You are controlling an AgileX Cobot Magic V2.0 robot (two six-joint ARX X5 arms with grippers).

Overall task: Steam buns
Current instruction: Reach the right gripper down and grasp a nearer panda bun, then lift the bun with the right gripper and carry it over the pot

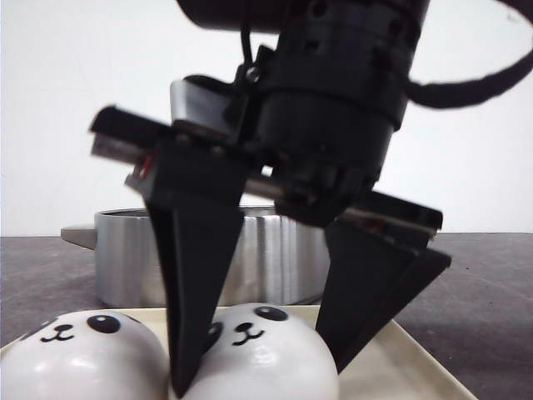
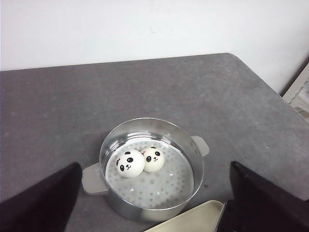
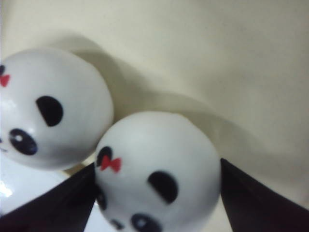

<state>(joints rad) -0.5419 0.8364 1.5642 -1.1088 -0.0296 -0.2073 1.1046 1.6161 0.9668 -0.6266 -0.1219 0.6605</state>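
Observation:
Two panda-face buns lie side by side on a cream tray [image 1: 408, 367]. My right gripper [image 1: 258, 379] is open and straddles the right bun [image 1: 266, 350], one finger between the two buns and one at its outer side. In the right wrist view this bun [image 3: 159, 159], with a red bow, sits between the fingers, which touch its sides; the other bun [image 3: 53, 106] is beside it. The left bun [image 1: 79, 354] is free. Two more buns [image 2: 129, 163] [image 2: 153, 158] lie in the steel steamer pot [image 2: 149, 121]. My left gripper [image 2: 155, 166] is open and empty, high above the pot.
The steamer pot [image 1: 125, 258] stands just behind the tray on a dark grey table [image 2: 72, 96]. A corner of the tray [image 2: 193, 220] shows next to the pot. The table's right edge [image 2: 270, 92] runs near a white wall.

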